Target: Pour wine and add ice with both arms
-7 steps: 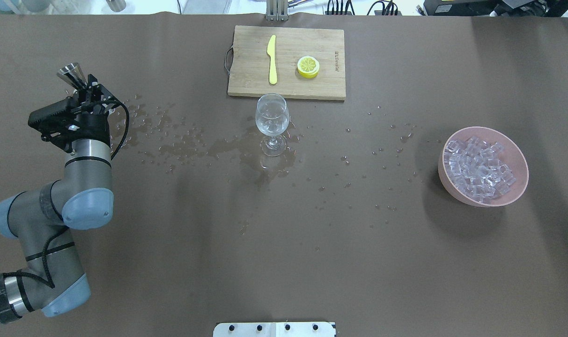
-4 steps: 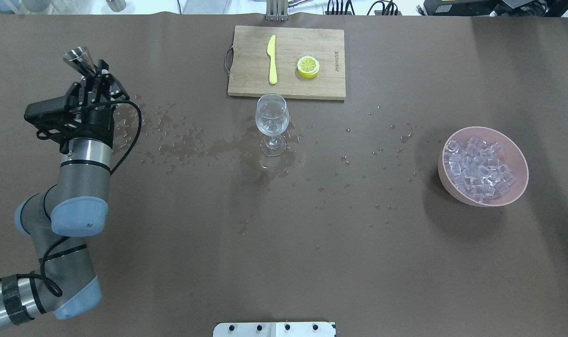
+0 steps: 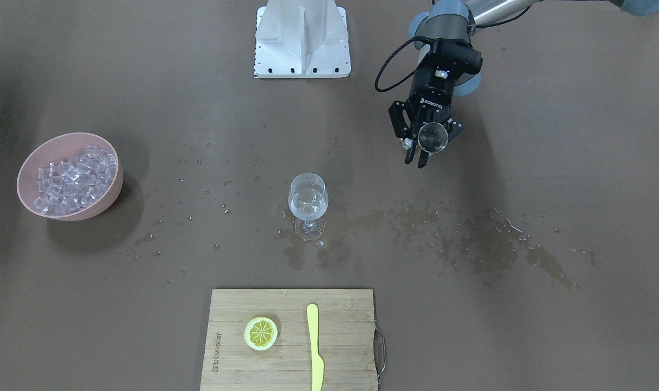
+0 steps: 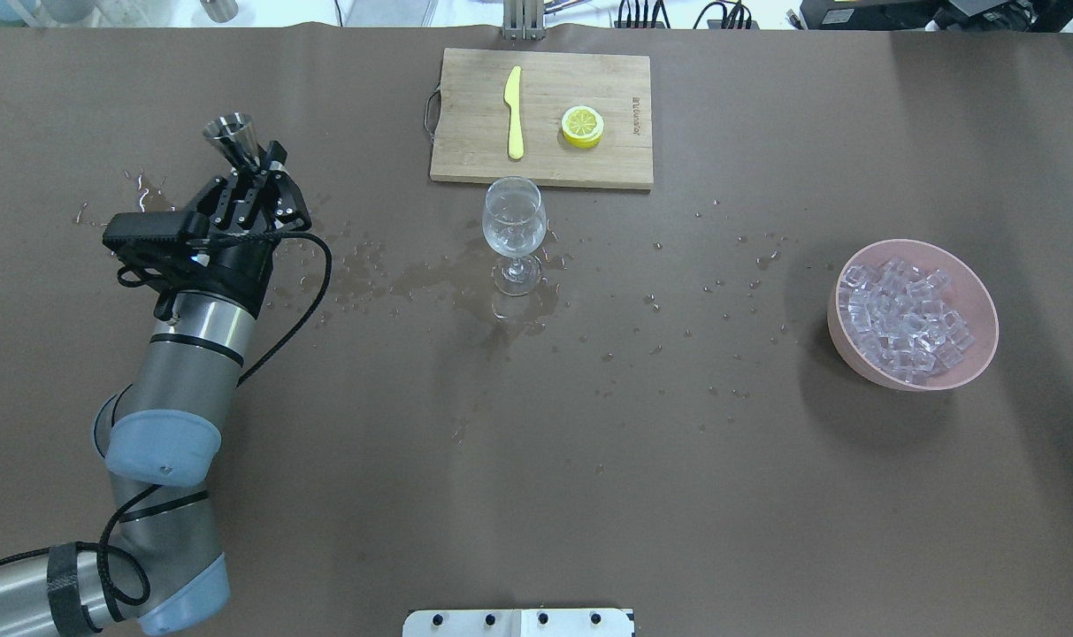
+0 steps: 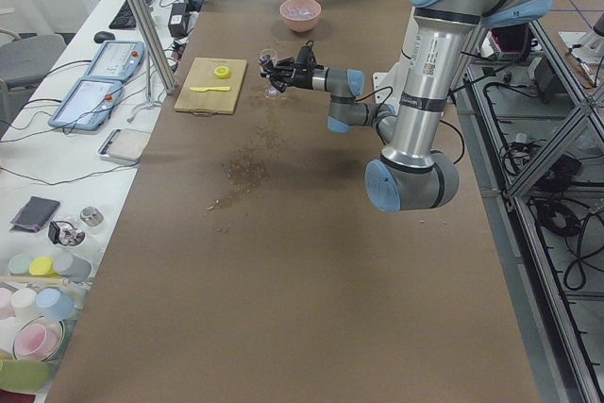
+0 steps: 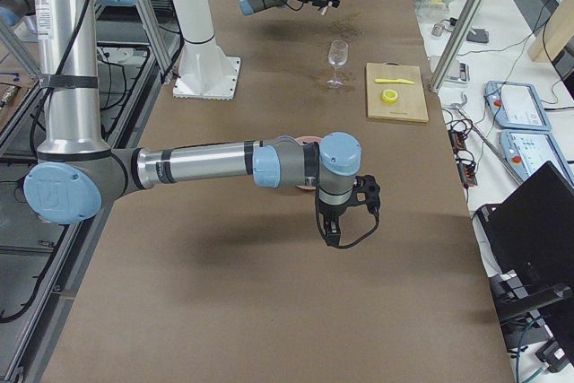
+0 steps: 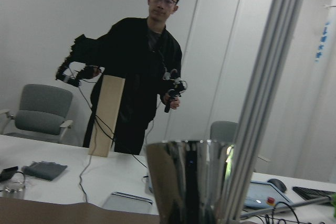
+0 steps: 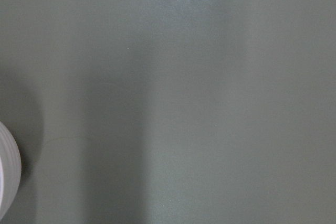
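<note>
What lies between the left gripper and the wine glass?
Only spilled droplets and wet patches on the table, per the overhead view. The left gripper holds a metal jigger.

Even overhead light falls on the matte brown tabletop; a soft shadow lies beside the round pink bowl. The right wrist view shows the dim grey tabletop with the bowl's edge at left.

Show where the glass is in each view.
Front-facing: glass at centre, above the board.
Overhead: glass centre, just below the board.
Left: glass upper part, right of the board.
Right: glass upper part, left of the board.
Left wrist: not in it.
Right wrist: not in it.
Shared landmark: the board.
</note>
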